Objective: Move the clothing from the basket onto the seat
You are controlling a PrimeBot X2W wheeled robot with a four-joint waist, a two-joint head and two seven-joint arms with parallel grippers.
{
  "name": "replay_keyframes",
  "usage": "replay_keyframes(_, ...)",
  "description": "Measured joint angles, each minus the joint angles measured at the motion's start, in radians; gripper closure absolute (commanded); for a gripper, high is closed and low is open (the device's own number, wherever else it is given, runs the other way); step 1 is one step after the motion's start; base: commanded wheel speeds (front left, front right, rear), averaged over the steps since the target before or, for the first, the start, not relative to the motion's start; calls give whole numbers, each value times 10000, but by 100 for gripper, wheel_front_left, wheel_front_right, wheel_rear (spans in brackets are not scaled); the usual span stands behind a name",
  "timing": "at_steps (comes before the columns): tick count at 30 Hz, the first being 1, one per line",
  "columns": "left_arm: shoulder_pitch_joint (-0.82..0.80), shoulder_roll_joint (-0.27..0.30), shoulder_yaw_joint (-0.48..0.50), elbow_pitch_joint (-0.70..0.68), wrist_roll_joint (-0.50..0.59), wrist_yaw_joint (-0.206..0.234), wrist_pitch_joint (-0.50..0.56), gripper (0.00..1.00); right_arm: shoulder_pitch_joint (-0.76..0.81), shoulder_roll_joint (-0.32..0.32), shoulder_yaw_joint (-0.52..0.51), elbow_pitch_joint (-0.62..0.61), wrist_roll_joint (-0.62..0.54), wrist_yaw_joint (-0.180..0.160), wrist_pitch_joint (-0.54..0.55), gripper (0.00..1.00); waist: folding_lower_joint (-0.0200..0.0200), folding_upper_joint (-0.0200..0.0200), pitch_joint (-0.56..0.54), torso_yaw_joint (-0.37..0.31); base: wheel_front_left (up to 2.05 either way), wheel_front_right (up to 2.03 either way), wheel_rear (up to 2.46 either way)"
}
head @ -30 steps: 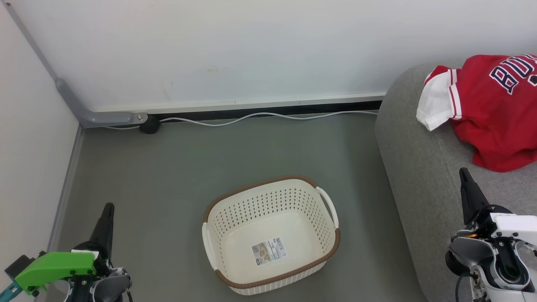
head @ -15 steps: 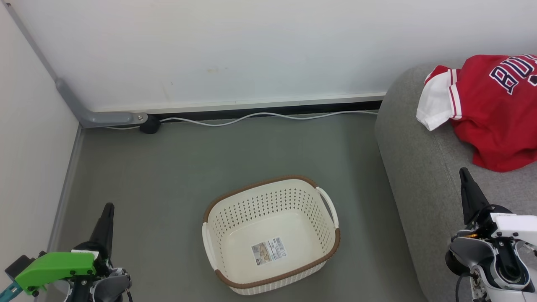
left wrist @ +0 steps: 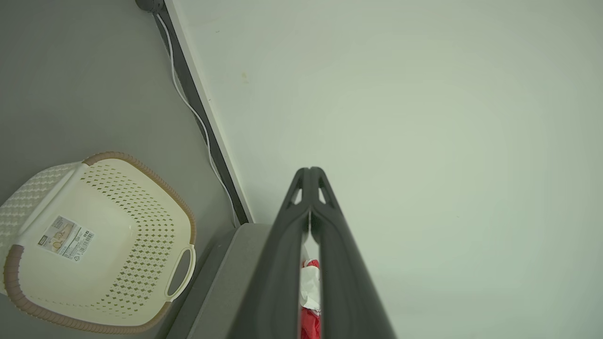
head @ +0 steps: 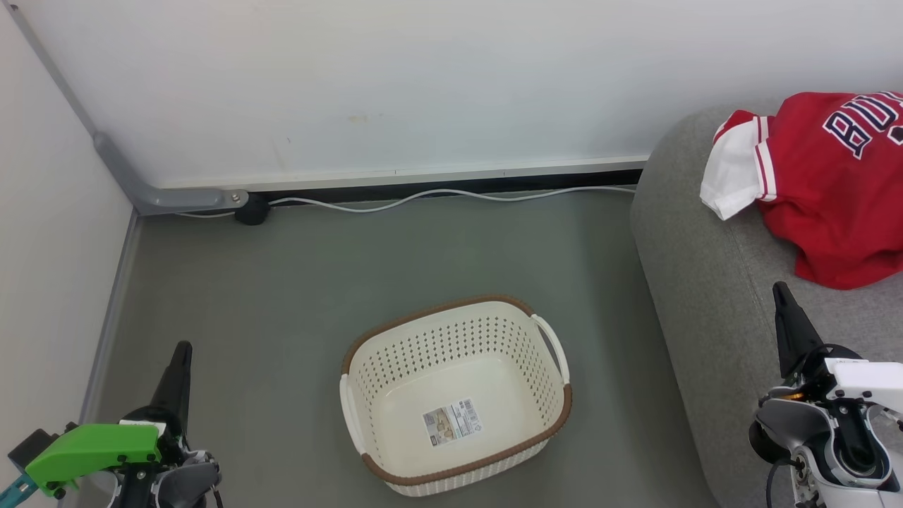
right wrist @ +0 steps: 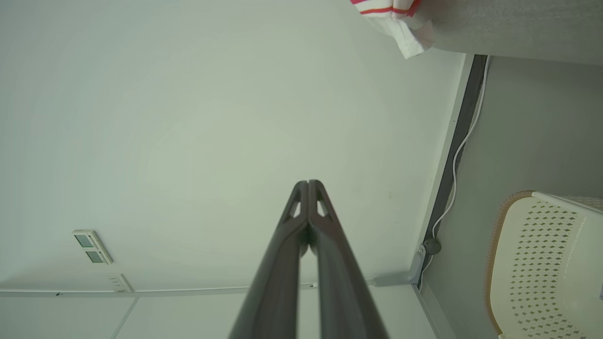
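1. Green plastic housing [head: 92,448] marks my left arm at about eight o'clock in the head view; the left gripper [head: 182,351] rises from it with its two dark fingers pressed together and nothing between them; its wrist view shows the tips meeting, bare.
2. Grey floor [head: 282,296] lies beyond it; a pale cable [head: 423,196] runs along the foot of the wall [head: 423,85] at twelve o'clock.
3. At six o'clock the basket [head: 451,335] stands upright on the floor; I can see its cream bottom and the paper label [head: 451,421] and no garment inside; I judge it emptied.
4. At three o'clock the seat [head: 698,282] begins, near the basket with a strip of floor between them.
5. At two o'clock the clothing [head: 832,190] lies bunched on the seat, red with navy-and-white lettering; one white sleeve [head: 730,176] droops toward the rounded edge; the heap runs off the right of the view, so I cannot tell whether it is one garment or more.
6. At four o'clock the right gripper [head: 778,291] points up over the seat, near the lower hem of the clothing but apart from it; its fingers are closed tip to tip and carry nothing, and its wrist view agrees.
7. My reading: the transfer looks complete as far as these views go; the basket has nothing left to fetch and both arms are free; at most I would check the part of the seat I cannot see.
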Motion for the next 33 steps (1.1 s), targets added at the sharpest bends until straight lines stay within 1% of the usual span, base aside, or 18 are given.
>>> replay_keyframes(33, -1, -2, 12, -13, 0, 0, 8, 100, 0, 2, -8, -6, 0, 36, 0, 100, 0, 0, 2, 0, 0, 0, 0)
